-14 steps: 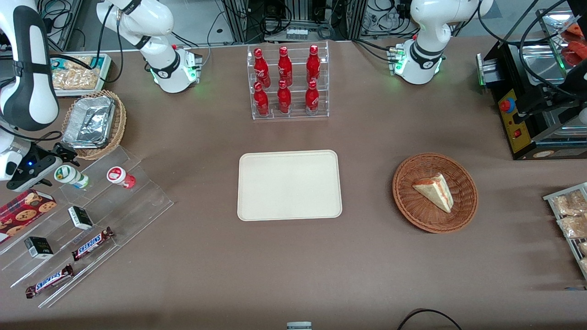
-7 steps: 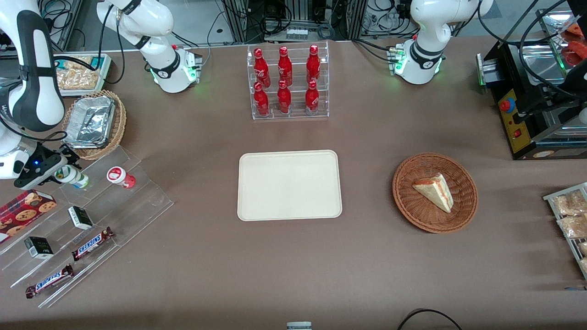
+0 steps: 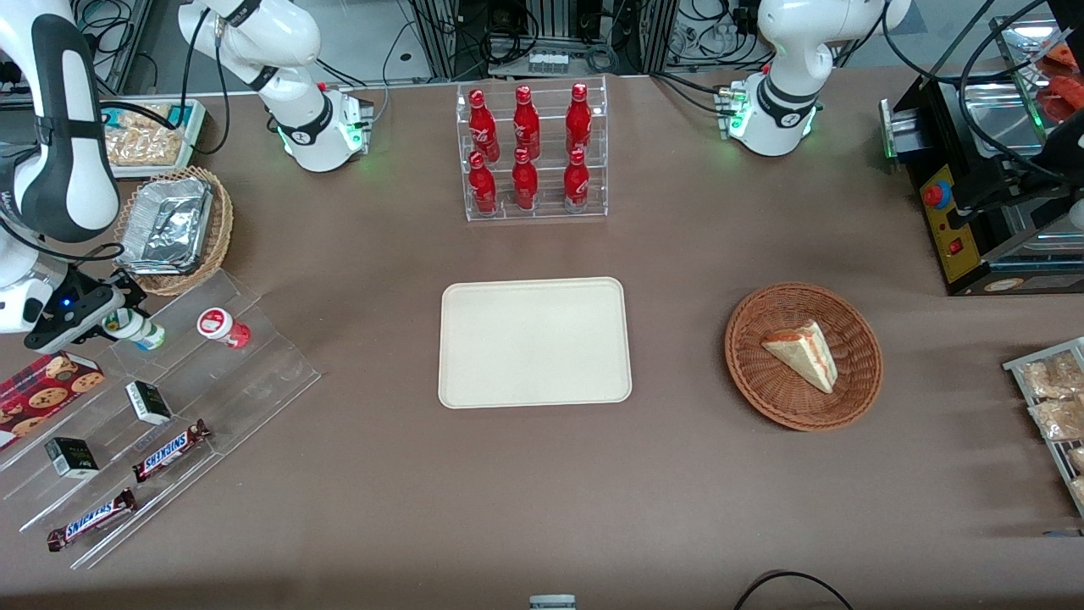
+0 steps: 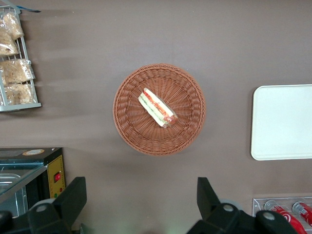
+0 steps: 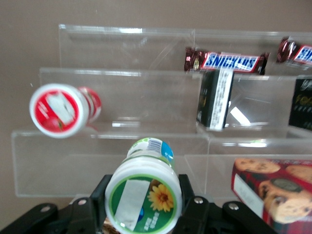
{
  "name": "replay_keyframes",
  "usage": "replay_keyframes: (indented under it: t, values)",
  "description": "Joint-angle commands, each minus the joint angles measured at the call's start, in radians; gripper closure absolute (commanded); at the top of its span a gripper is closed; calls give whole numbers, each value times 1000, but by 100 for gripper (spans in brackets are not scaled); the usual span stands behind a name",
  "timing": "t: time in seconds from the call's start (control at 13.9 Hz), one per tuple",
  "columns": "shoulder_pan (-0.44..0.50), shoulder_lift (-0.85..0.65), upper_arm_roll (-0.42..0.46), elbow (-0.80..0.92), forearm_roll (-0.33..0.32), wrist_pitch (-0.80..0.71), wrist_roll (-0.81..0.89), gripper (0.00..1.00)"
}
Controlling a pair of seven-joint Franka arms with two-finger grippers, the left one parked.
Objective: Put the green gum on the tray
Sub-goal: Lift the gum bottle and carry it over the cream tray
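The green gum (image 3: 141,332) lies tipped on the upper step of a clear acrylic stand (image 3: 254,364) at the working arm's end of the table. In the right wrist view its white lid with a green ring and a sunflower mark faces the camera, green gum (image 5: 143,202). My gripper (image 3: 114,315) is at the lid end, and its black fingers (image 5: 101,195) press against both sides of the lid, so the gripper (image 5: 143,197) is shut on it. The cream tray (image 3: 533,343) lies flat in the middle of the table, well apart from the gum.
A similar bottle with a red-and-white lid (image 3: 222,326) lies beside the gum on the next step down. Lower steps hold black boxes (image 3: 148,402) and Snickers bars (image 3: 169,449), and the gum's step holds a cookie box (image 3: 42,385). A wicker basket with a foil tray (image 3: 169,224) stands close by. A rack of cola bottles (image 3: 533,152) stands farther back.
My gripper moved down a little over the green gum's lid, and the fingers now sit on either side of it. The gum has barely shifted.
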State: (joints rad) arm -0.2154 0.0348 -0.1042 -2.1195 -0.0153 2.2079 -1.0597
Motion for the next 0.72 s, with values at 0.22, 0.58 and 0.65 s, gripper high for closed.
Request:
replay_keyframes:
  t: [0.22,0.58,0.65]
  values:
    - [183,48,0,180,21,-181,275,100]
    - [404,74,0,181,21,-183,660,100]
    - [447,82,-2,182,21,-183,741,100]
